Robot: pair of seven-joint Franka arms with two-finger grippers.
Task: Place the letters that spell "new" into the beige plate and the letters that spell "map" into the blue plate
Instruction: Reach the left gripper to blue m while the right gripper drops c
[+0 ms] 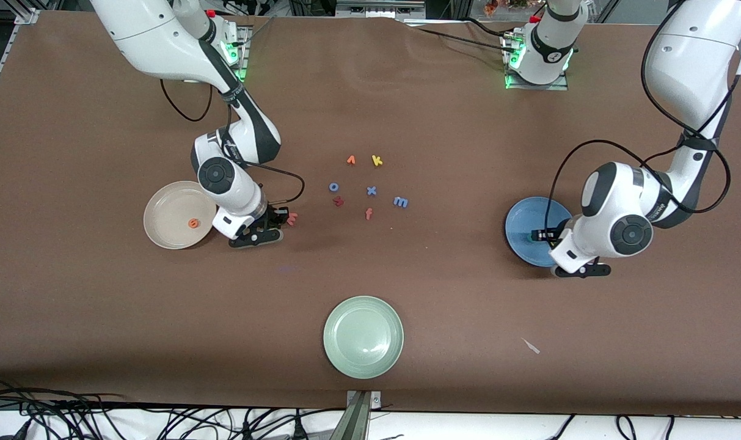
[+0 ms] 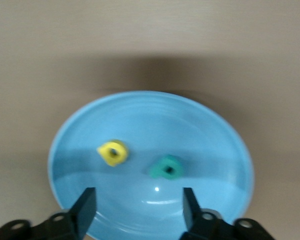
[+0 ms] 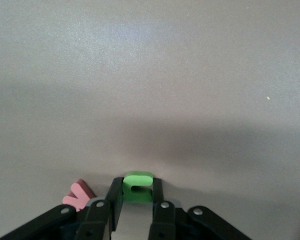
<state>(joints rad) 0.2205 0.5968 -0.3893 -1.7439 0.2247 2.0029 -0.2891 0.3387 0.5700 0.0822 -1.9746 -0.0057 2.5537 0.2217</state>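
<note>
Right gripper [image 3: 137, 197] fingers pinched shut on the green n [image 3: 138, 186], low at the table [image 1: 101, 318], just beside the beige plate [image 1: 162, 211] on the side toward the letter pile. Pink w [image 3: 78, 194] lies just beside the fingers, touching or nearly so, not held. Orange e [image 1: 193, 223] already in the beige plate.

Step in hand, as I judge it: pick of the n. Next move calls for a lift clear of the w, a short carry over the beige rim, then release.

Left gripper [image 2: 137, 206] over the blue plate [image 2: 90, 125], fingers wide apart, holding nothing. Yellow letter [image 2: 113, 152] and teal letter [image 2: 167, 167] lie in the plate, near each other, under the open fingers.

Blue m [image 1: 401, 201] on the table at the pile's edge toward the blue plate, well apart from both grippers; probably the left arm's next target.
</note>
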